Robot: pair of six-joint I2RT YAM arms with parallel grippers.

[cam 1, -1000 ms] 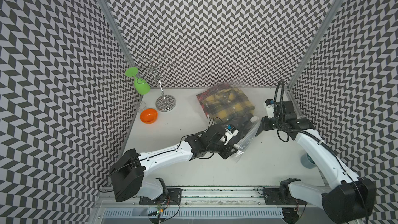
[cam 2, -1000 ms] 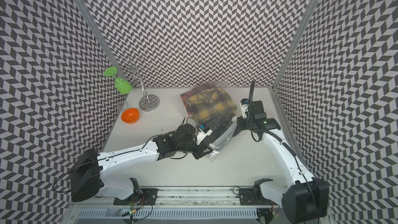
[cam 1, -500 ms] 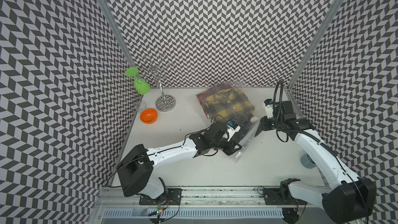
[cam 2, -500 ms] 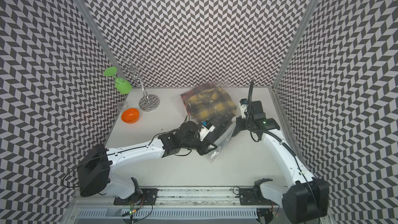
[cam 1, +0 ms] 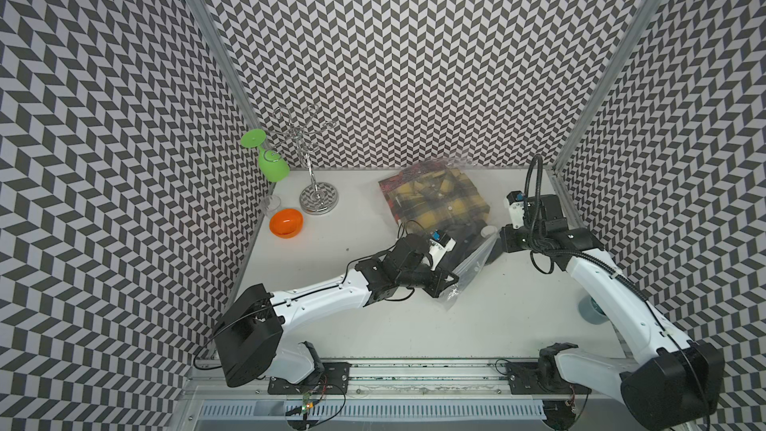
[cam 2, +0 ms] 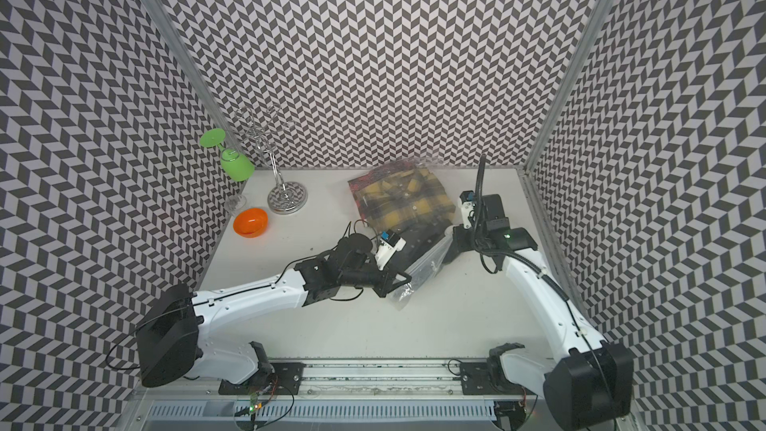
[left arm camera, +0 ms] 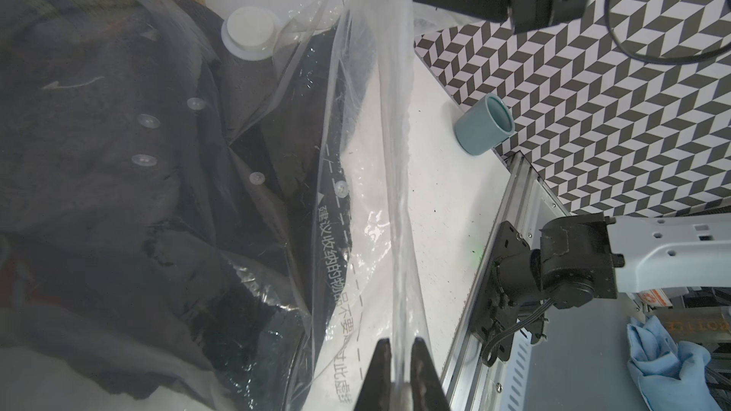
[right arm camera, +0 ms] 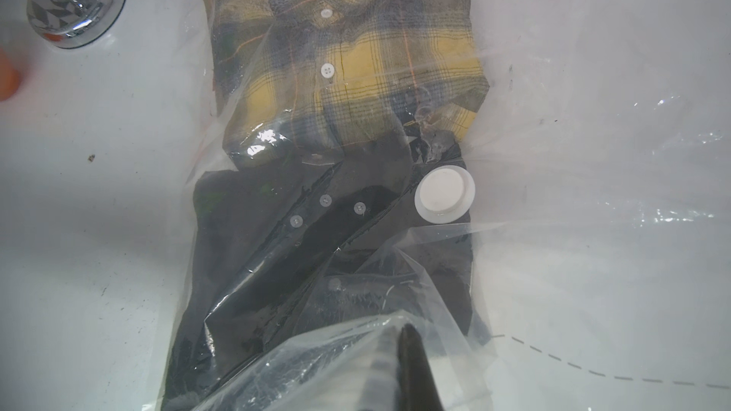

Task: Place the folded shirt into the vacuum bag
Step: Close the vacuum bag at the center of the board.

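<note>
The vacuum bag (cam 1: 472,261) lies crinkled at the table's middle right, its white valve cap (right arm camera: 443,193) facing up. Inside it, a yellow plaid shirt (right arm camera: 348,65) sits at the far end. A dark folded shirt (right arm camera: 257,255) sits nearer the bag's mouth. My left gripper (left arm camera: 399,343) is shut on the bag's whitish zip edge (left arm camera: 395,152); in both top views it (cam 1: 449,284) (cam 2: 404,279) is at the bag's near corner. My right gripper (right arm camera: 399,330) is shut on the bag's film at the same mouth, on its right side (cam 1: 495,238).
A metal glass rack (cam 1: 317,196) with a green wine glass (cam 1: 271,161) hanging on it stands at the back left. An orange bowl (cam 1: 286,222) and a clear glass (cam 1: 271,203) are beside it. A teal cup (cam 1: 590,310) lies at the table's right edge.
My left gripper is in about the same place as before, at the bag's near edge and closed on it. The right arm and its grip have stayed put.
</note>
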